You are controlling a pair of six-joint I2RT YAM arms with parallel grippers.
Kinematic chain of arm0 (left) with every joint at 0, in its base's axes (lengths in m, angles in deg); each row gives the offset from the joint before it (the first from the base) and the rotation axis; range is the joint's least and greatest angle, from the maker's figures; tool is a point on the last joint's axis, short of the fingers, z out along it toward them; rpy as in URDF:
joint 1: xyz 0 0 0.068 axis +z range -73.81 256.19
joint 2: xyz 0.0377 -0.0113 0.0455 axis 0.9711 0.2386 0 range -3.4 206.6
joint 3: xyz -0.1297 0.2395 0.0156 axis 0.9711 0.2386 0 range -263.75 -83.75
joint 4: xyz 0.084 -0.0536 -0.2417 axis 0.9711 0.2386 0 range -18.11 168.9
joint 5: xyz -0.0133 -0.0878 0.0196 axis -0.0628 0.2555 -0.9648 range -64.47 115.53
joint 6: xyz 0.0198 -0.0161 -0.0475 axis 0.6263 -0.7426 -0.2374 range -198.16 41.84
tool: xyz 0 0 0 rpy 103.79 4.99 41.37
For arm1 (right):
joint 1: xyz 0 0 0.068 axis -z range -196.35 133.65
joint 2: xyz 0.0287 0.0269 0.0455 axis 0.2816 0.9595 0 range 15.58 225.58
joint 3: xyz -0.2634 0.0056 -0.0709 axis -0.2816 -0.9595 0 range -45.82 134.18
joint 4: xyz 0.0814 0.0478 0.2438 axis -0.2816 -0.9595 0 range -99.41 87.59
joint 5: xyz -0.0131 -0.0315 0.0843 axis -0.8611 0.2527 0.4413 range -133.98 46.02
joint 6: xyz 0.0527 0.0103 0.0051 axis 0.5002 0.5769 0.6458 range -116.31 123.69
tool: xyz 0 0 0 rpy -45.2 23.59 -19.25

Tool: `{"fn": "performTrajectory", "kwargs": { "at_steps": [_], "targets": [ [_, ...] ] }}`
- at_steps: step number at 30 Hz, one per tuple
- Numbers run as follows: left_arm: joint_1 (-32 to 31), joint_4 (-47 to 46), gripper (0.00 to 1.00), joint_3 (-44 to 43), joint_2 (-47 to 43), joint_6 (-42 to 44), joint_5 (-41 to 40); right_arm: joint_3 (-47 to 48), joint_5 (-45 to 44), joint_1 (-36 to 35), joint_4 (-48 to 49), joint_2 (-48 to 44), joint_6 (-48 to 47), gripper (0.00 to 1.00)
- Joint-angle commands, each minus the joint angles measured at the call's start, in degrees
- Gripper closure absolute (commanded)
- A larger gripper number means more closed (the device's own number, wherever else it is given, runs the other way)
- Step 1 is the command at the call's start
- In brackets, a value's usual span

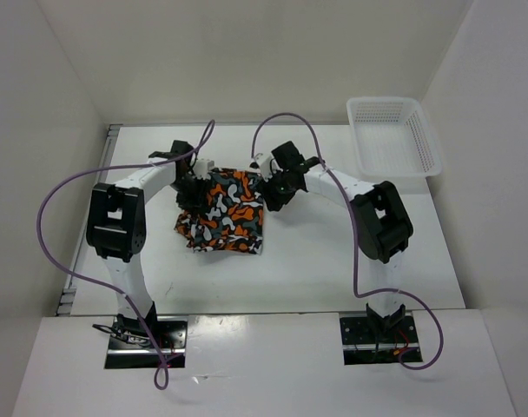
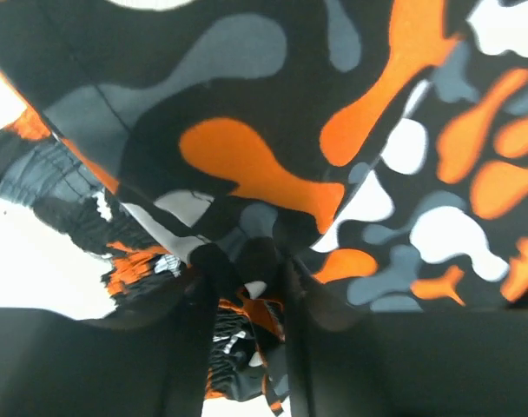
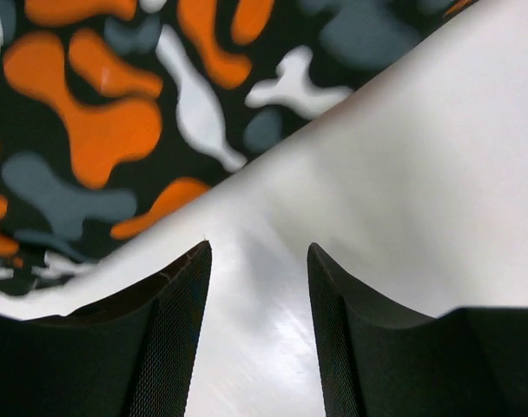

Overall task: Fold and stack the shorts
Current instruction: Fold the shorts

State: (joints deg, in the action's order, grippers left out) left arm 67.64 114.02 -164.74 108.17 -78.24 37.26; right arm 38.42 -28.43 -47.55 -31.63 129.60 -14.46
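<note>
The shorts point(image 1: 222, 213), in an orange, black, grey and white camouflage print, lie bunched in a partly folded heap left of the middle of the table. My left gripper point(image 1: 194, 187) is at the middle of their left edge. In the left wrist view it point(image 2: 245, 278) is shut on a gathered fold of the shorts point(image 2: 247, 156), which drape across the whole view. My right gripper point(image 1: 273, 195) is at the shorts' far right edge. In the right wrist view it point(image 3: 258, 252) is open and empty over bare table, with the shorts' edge point(image 3: 99, 130) just beyond its left finger.
A white plastic mesh basket point(image 1: 394, 135) stands at the far right corner of the white table point(image 1: 333, 252). White walls close in the back and both sides. Purple cables loop above both arms.
</note>
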Motion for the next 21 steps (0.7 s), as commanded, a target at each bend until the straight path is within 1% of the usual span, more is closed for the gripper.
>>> {"fn": "performTrajectory", "kwargs": {
  "at_steps": [1,3,6,10,12,14,15,17,18,19,21],
  "targets": [
    [-0.06,1.38,0.66,-0.13,1.28,0.08,12.25,4.70,-2.62,2.20,1.09,-3.10,-2.41,0.47],
    [-0.06,2.08,0.66,-1.44,1.81,0.08,16.12,6.10,-3.33,3.77,1.09,-3.63,-3.29,0.47],
    [-0.06,2.61,0.66,-4.42,5.14,0.08,24.36,8.30,-4.74,5.35,0.47,-4.15,-5.40,0.47],
    [-0.75,2.61,0.66,-7.07,7.61,0.08,30.09,9.97,-6.67,6.94,-0.58,-4.77,-6.46,0.47],
    [-0.76,2.61,0.60,-7.08,8.31,0.08,30.81,9.97,-7.54,7.47,-0.58,-5.38,-7.07,0.47],
    [-0.76,1.30,0.55,-4.37,7.36,0.08,30.29,9.97,-8.08,7.47,-0.58,-6.96,-7.59,0.47],
    [-0.76,1.29,0.48,-3.39,6.65,0.08,30.29,9.28,-8.08,7.47,-1.11,-6.97,-7.60,0.47],
    [0.37,0.50,0.39,-1.63,4.20,0.08,28.80,8.65,-8.61,7.47,-1.11,-8.63,-7.60,0.46],
    [0.38,0.50,0.30,-0.93,3.31,0.08,28.79,8.13,-9.22,7.47,-1.11,-8.64,-7.60,0.45],
    [1.25,0.50,0.25,-0.23,1.39,0.08,27.31,8.13,-9.22,7.47,-1.11,-9.16,-7.60,0.40],
    [2.84,0.50,0.14,-0.22,-0.55,0.08,25.99,8.13,-10.10,7.47,-0.50,-9.16,-6.11,0.36]
  ]
}}
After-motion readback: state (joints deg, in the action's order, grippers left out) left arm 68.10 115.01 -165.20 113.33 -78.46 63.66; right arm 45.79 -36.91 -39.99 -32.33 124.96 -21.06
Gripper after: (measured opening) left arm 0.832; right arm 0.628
